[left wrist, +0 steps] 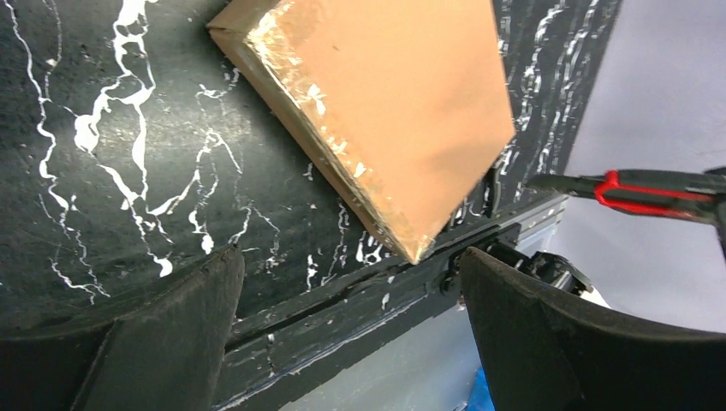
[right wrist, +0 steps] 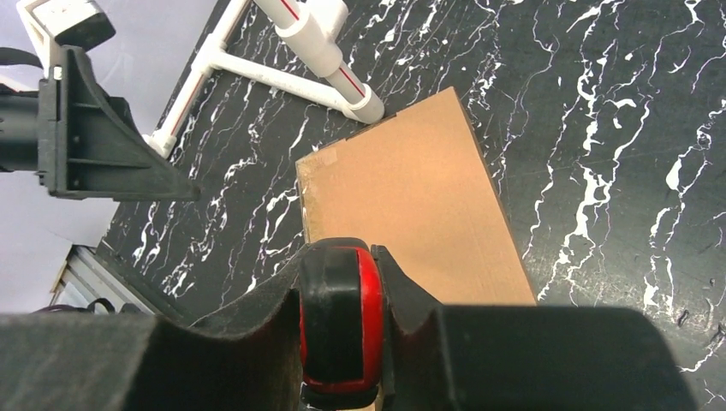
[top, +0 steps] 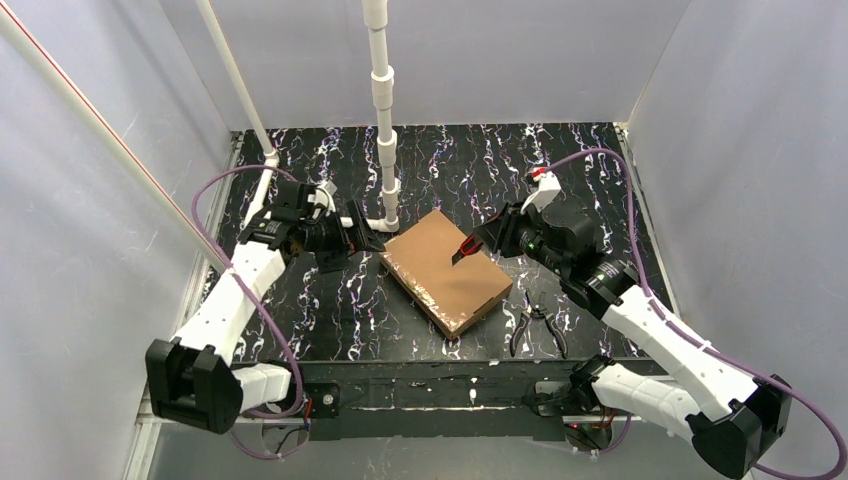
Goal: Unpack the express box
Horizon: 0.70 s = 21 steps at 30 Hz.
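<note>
step: opening the box; it lies flat with the lid down, so i judge the unpacking has barely begun.
box: in the middle of the desk, turned at an angle, with shiny tape along its side edges.
right fingers: closed around a red and black knife, held over the far right part of the box top.
left fingers: spread wide, holding nothing, just beside the box's far left corner.
next move: probably lower the knife onto a taped seam and run it along, with the left fingers steadying the box against sliding.
hidden: the blade tip is too small to tell whether it is out or touching the cardboard; the contents are unseen; the right wrist view is half blocked by its own fingers.
nearby: pliers on the desk, to the right of the box and apart from it.
</note>
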{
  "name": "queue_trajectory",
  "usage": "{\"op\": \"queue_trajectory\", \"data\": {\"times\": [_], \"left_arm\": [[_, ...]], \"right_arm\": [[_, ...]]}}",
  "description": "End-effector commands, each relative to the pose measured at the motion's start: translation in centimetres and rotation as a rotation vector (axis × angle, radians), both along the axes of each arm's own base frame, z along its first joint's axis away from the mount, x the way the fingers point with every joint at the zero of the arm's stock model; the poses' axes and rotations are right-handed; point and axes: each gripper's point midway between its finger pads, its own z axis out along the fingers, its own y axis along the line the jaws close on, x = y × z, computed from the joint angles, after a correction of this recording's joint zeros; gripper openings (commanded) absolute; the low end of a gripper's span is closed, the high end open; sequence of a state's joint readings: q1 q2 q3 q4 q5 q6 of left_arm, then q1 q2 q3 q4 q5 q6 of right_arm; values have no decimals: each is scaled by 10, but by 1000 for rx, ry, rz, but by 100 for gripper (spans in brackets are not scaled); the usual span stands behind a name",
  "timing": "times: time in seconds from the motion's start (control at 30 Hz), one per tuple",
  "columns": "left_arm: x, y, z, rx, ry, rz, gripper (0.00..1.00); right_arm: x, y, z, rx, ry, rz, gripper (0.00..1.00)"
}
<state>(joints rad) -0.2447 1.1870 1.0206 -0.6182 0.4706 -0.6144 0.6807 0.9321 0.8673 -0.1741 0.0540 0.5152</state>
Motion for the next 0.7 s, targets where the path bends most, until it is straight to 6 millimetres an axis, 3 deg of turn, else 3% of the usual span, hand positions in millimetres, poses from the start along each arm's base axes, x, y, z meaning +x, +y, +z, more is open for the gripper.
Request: {"op": "queue_trajectory", "data": {"times": [0.0, 0.13, 0.33, 0.67], "left_arm": [[16, 5, -19, 67, 2, -15, 95], [24, 1, -39, 81, 61, -62, 94], [23, -10, -60, 48, 100, -173, 87], [27, -20, -64, -27, 49, -187, 89]], "right_arm": [[10, 2, 10, -12, -31, -16, 1], [4, 11, 3, 4, -31, 50, 1], [-8, 25, 8, 2, -63, 176, 1], [-35, 78, -1, -56, -98, 369, 1]]}}
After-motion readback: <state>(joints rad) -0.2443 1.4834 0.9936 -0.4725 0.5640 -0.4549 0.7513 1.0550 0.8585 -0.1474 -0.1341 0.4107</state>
